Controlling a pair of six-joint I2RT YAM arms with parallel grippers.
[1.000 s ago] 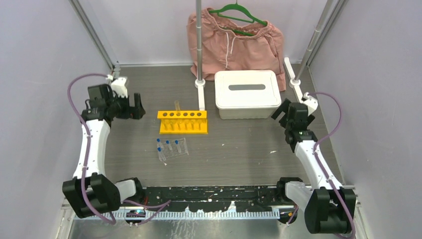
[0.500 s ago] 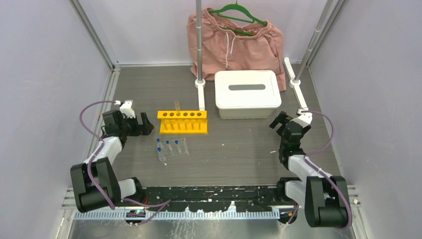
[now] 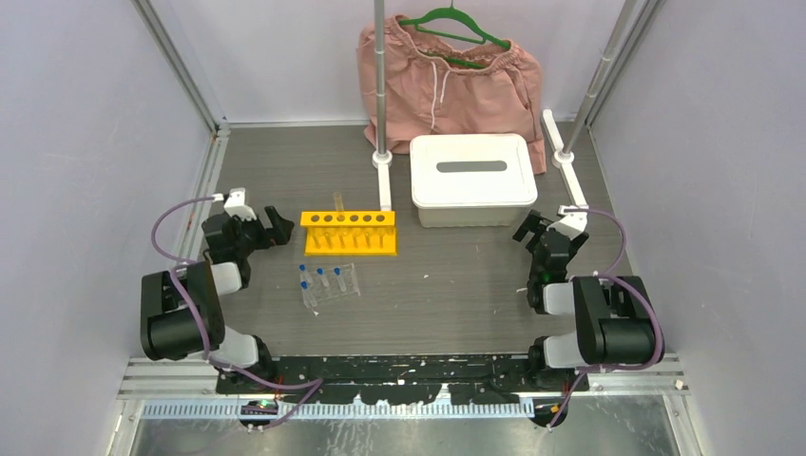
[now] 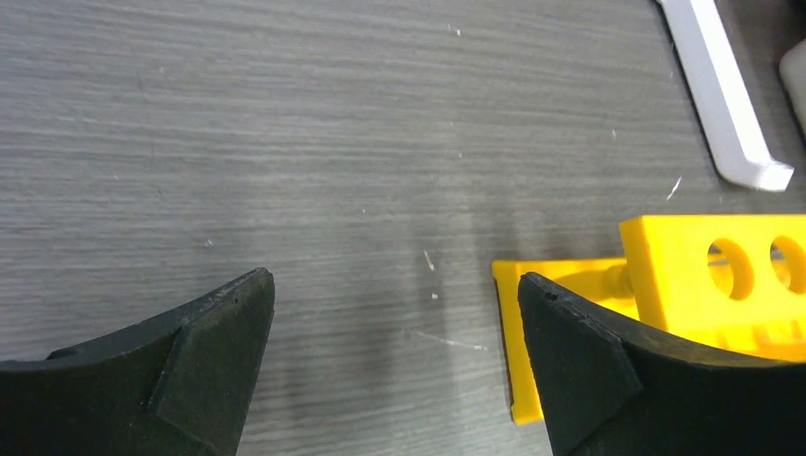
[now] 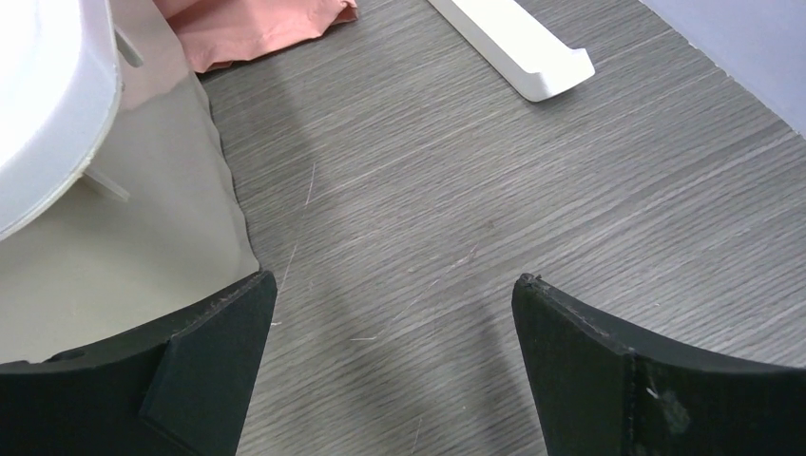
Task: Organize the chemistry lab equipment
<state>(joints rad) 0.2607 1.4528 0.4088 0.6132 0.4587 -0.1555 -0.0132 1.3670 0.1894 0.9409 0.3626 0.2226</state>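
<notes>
The yellow holed test-tube rack (image 3: 349, 232) stands mid-table with one clear tube upright in one of its holes; its left end shows in the left wrist view (image 4: 665, 304). A clear plastic tray (image 3: 328, 283) holding four blue-capped tubes (image 3: 320, 276) lies just in front of the rack. My left gripper (image 3: 274, 226) is open and empty, low over the table just left of the rack. My right gripper (image 3: 534, 231) is open and empty, low beside the white bin's front right corner. Beakers and the squeeze bottle are out of view.
A white lidded bin (image 3: 472, 178) stands at the back right; its wall shows in the right wrist view (image 5: 105, 237). Pink shorts on a green hanger (image 3: 447, 76) hang behind it. A white stand foot (image 3: 383, 180) lies by the rack, another (image 5: 518, 43) at right.
Both arms have folded back and down toward their bases. The left gripper came lower and closer to the rack's left end. The right gripper dropped lower. Rack, tray and tubes have not moved.
</notes>
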